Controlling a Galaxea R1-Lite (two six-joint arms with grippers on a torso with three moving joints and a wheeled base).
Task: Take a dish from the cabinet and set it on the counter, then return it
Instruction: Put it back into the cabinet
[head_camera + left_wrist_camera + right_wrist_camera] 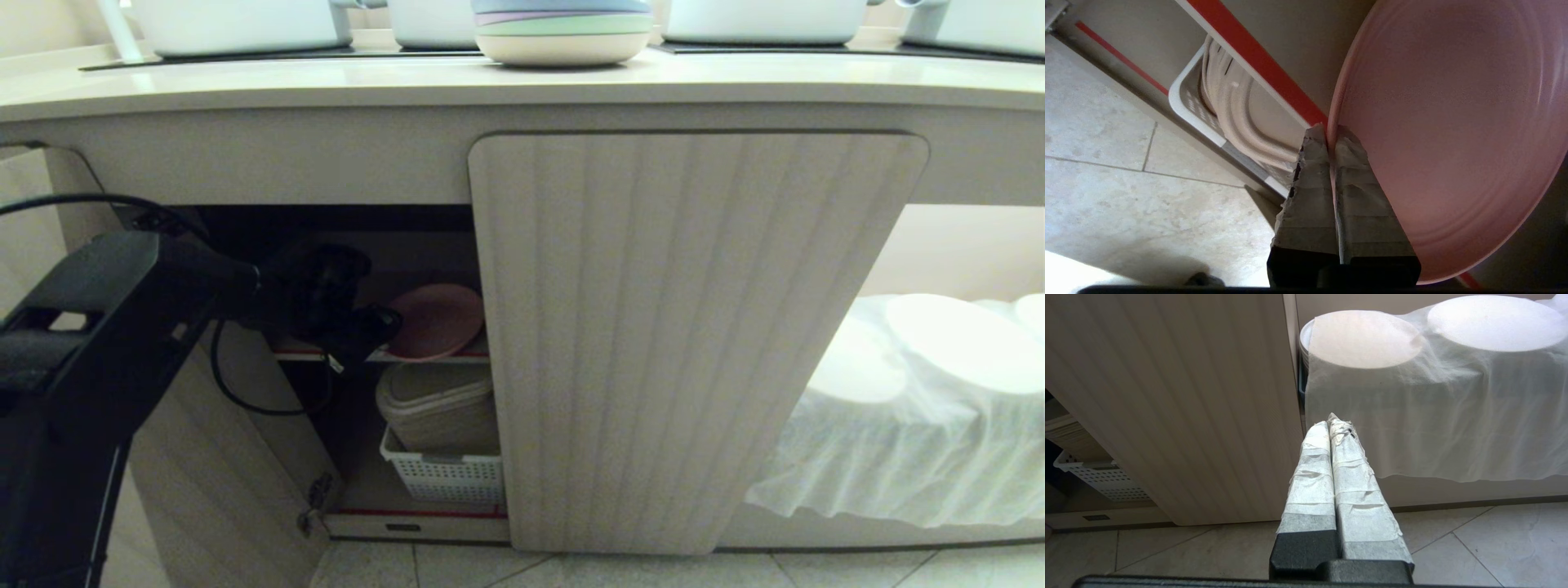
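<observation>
The pink dish [437, 320] is tilted at the red-edged inner shelf [457, 357] of the cabinet [686, 327], whose left door stands open. My left gripper [384, 322] reaches into the opening from the left and is shut on the dish's rim; in the left wrist view the rim of the dish [1453, 122] runs between the two taped fingers of that gripper [1331, 132]. The counter [522, 82] runs across the top of the head view. My right gripper [1333, 420] is parked low in front of the closed fluted door, shut and empty.
A white basket [445, 474] with beige lidded containers sits under the shelf. A stack of pastel plates [563, 28] and white pots [245, 24] stand on the counter. White-draped plates [939, 351] fill the recess at the right. The open left door [220, 482] hangs below my left arm.
</observation>
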